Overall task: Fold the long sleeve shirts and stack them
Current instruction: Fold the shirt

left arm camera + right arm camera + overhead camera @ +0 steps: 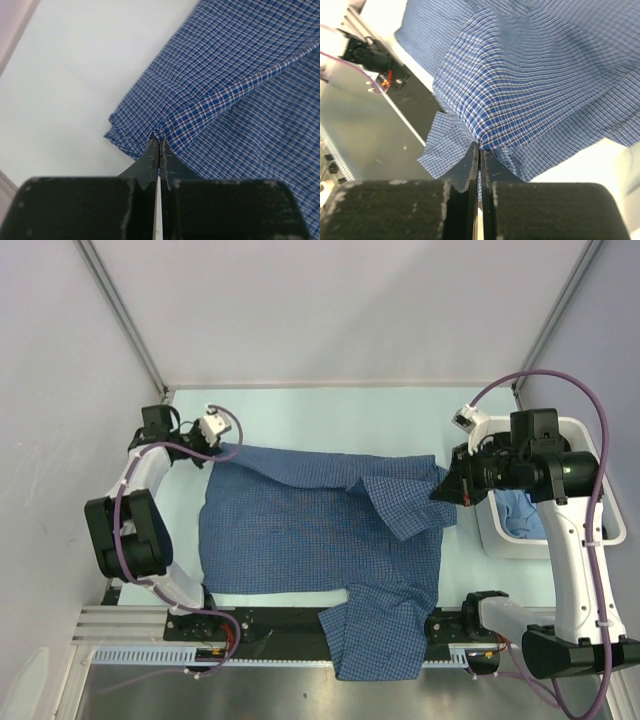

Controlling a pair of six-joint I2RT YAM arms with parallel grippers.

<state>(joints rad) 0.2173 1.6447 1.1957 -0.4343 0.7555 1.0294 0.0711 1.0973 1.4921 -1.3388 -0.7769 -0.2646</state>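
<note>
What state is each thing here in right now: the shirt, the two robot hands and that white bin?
checked shirt: spread out on the table, not yet folded up, one part trailing over the near edge.
left hand: shut, pinching the shirt's edge.
right hand: shut, pinching a raised fold of the shirt.
white bin: open-topped, holding light-blue cloth.

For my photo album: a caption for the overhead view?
Left gripper and right gripper pinch a blue checked shirt spread across the table.
</note>
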